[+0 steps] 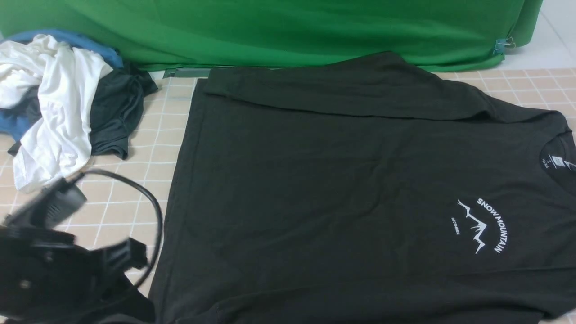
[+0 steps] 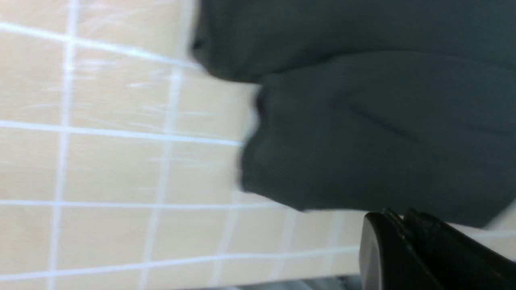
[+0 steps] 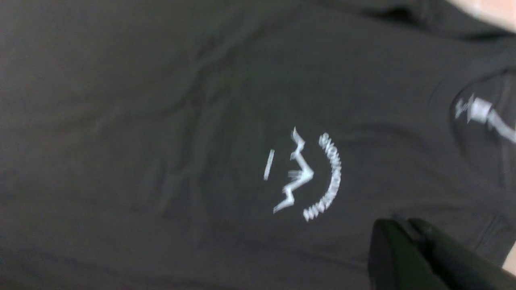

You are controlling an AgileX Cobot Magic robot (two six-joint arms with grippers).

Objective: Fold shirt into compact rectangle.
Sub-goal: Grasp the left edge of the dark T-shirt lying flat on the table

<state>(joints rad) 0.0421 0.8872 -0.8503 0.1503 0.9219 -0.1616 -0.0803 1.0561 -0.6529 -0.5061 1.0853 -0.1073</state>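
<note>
The black shirt [image 1: 342, 189] lies spread flat on the tiled table, its white mountain logo [image 1: 481, 225] and neck label [image 1: 554, 162] toward the right. Its far sleeve is folded inward along the top edge. My left gripper [image 2: 399, 213] is shut with nothing between its jaws; in the front view it shows blurred at the lower left [image 1: 56, 202], beside the shirt's left edge. A dark cloth edge [image 2: 363, 133] lies just ahead of it; I cannot tell which garment that is. My right gripper [image 3: 403, 222] is shut and empty over the shirt [image 3: 161, 141], near the logo [image 3: 306, 177].
A pile of white [image 1: 58, 103], blue [image 1: 18, 123] and dark grey [image 1: 117, 112] garments sits at the back left. A green cloth backdrop [image 1: 288, 31] runs along the table's far edge. A black cable [image 1: 148, 202] loops from the left arm over the tiles [image 1: 135, 180].
</note>
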